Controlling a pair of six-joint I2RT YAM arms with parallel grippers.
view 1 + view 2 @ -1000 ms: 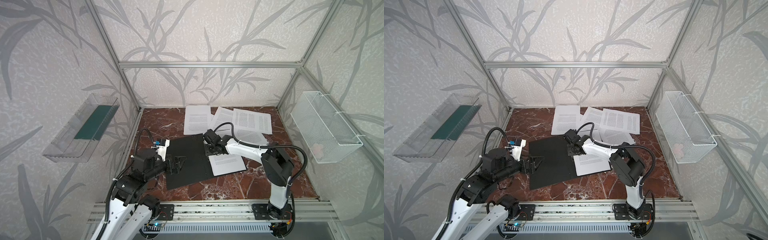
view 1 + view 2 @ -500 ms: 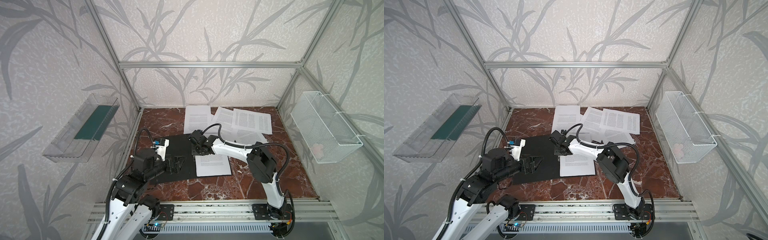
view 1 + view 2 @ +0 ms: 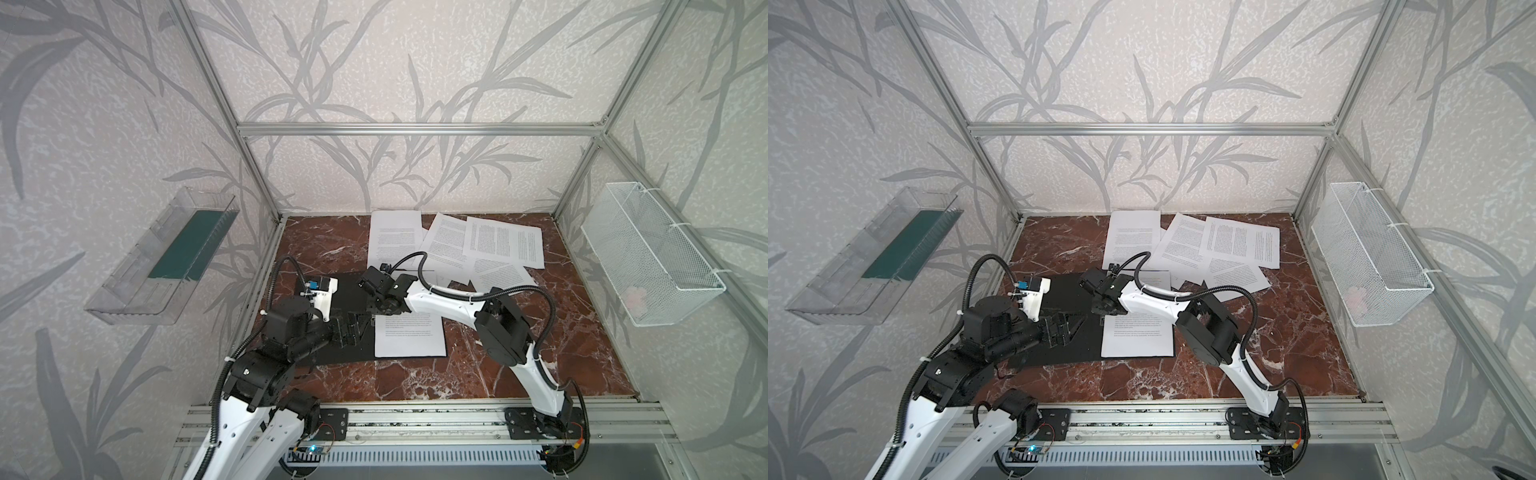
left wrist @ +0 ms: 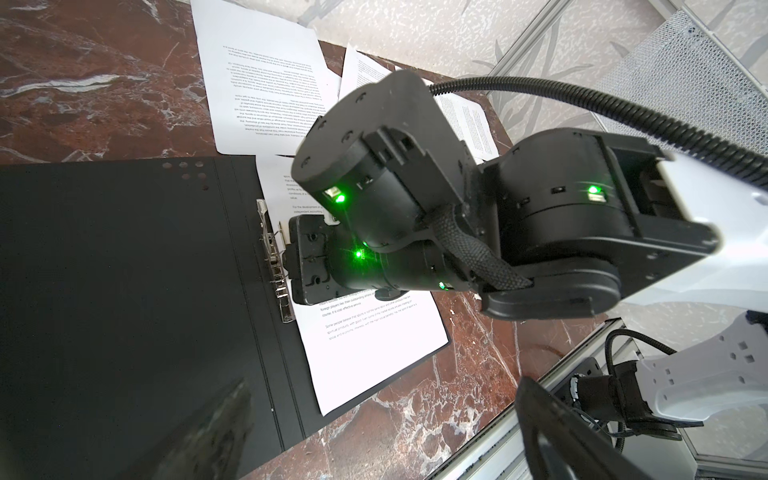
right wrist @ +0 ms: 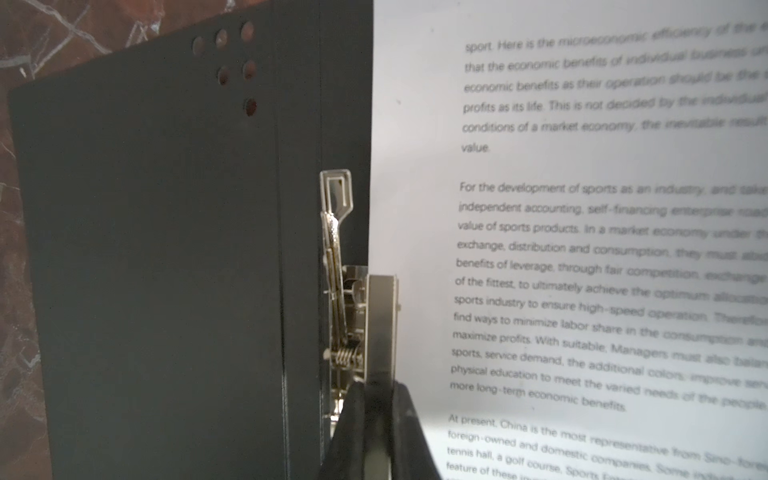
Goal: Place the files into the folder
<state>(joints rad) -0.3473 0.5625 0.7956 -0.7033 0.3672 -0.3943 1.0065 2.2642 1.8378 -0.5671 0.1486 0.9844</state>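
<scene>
When you look in from the front rail, your left gripper [image 3: 353, 331] comes first: it hangs high over the near left part of the folder [image 3: 348, 290], fingers spread wide and holding nothing; they do not touch the black surface. The folder lies open on the red marble table [image 3: 415, 384], black inside up, left of the middle. Just right of its spine, one printed sheet [image 3: 409, 340] lies flat, its left edge at the metal clip [image 5: 332, 249]. Your right gripper [image 5: 376, 390] reaches across from the right and points down at that clip; in the right wrist view its fingers [image 5: 405, 424] are almost together, pinching the clip's flat plate, which sits over the sheet's edge. Farther back, the rest of the files [image 3: 503, 245] lie loose and overlapping on the marble near the rear wall. On the left wall you have a clear tray [image 3: 158, 266], on the right wall a white wire basket [image 3: 648, 257].
</scene>
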